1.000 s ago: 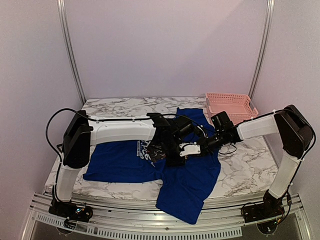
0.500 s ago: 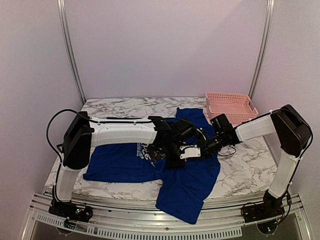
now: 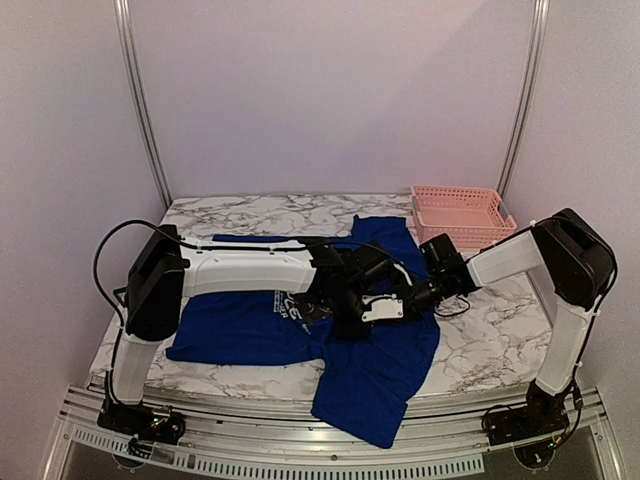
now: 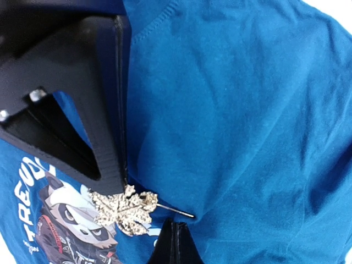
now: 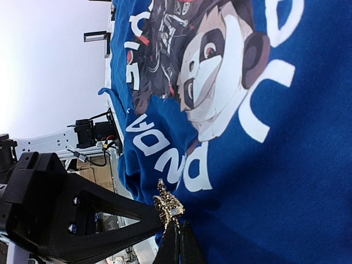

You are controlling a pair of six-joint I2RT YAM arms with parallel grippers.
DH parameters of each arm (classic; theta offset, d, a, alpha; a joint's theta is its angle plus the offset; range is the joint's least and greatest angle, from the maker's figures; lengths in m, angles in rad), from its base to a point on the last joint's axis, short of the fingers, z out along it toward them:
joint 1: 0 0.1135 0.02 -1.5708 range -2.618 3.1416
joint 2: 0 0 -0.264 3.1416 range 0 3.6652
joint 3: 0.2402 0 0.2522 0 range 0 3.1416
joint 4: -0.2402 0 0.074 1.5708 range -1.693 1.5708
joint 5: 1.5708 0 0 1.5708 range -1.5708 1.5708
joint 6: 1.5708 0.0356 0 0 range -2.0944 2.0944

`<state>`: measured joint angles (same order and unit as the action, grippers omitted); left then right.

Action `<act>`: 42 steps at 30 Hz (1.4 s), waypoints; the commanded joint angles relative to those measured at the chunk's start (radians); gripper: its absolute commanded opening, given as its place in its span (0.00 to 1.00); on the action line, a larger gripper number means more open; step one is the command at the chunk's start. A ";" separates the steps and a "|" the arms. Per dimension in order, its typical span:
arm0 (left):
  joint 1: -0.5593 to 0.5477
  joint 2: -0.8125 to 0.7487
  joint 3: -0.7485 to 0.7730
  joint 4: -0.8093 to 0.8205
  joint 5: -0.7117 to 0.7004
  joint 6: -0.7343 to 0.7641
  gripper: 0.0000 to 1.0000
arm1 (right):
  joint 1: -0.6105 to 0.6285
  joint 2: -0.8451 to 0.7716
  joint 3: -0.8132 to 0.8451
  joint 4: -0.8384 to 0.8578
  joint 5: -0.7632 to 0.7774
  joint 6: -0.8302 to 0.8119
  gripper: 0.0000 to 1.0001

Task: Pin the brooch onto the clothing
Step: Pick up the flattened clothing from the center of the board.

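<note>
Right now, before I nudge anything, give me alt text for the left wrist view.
A glittery leaf-shaped brooch, its pin pointing right, sits against the blue T-shirt at the black fingertips of the right gripper, which reaches in from the upper left; the left gripper's closed fingertips are at bottom centre. The shirt's chest print shows at lower left.

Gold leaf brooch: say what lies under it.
Under the gold leaf brooch lies the royal-blue T-shirt, at the edge of its panda print. Its clasp and the cloth directly beneath are covered.

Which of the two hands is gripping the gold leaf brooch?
The right hand: the brooch sits pinched at its closed fingertips. The left hand is closed just beside the pin, off the leaf.
</note>
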<state>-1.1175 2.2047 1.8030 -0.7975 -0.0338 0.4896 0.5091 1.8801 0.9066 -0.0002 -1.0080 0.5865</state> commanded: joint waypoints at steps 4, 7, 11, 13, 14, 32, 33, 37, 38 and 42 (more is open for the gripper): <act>-0.001 -0.025 -0.007 0.059 -0.064 0.003 0.00 | 0.008 0.058 -0.019 -0.008 -0.054 0.007 0.00; -0.001 -0.027 -0.005 0.064 -0.073 0.002 0.00 | 0.009 0.061 -0.027 0.012 -0.057 0.008 0.00; -0.001 -0.025 0.004 0.061 -0.068 -0.004 0.00 | 0.015 0.061 -0.031 0.035 -0.061 0.016 0.00; -0.001 -0.023 0.002 0.054 -0.056 -0.005 0.00 | 0.014 0.056 -0.034 0.053 -0.067 0.020 0.00; -0.001 -0.021 0.000 0.051 -0.048 -0.004 0.00 | 0.014 0.047 -0.038 0.066 -0.074 0.027 0.00; 0.016 -0.030 -0.033 0.056 -0.014 -0.022 0.00 | 0.015 -0.040 -0.071 0.184 -0.155 0.088 0.00; 0.016 -0.032 -0.033 0.057 -0.014 -0.024 0.00 | 0.016 -0.041 -0.072 0.195 -0.162 0.093 0.00; 0.018 -0.035 -0.034 0.053 -0.008 -0.025 0.00 | 0.015 -0.044 -0.074 0.219 -0.182 0.106 0.00; 0.018 -0.035 -0.034 0.053 -0.008 -0.025 0.00 | 0.015 -0.048 -0.076 0.230 -0.189 0.112 0.00; 0.019 -0.034 -0.037 0.053 -0.008 -0.025 0.00 | 0.017 -0.066 -0.080 0.257 -0.203 0.132 0.00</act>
<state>-1.1103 2.1704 1.7901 -0.7300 -0.0540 0.4736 0.5125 1.8839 0.8265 0.1764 -1.1114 0.6891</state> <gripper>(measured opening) 0.009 0.008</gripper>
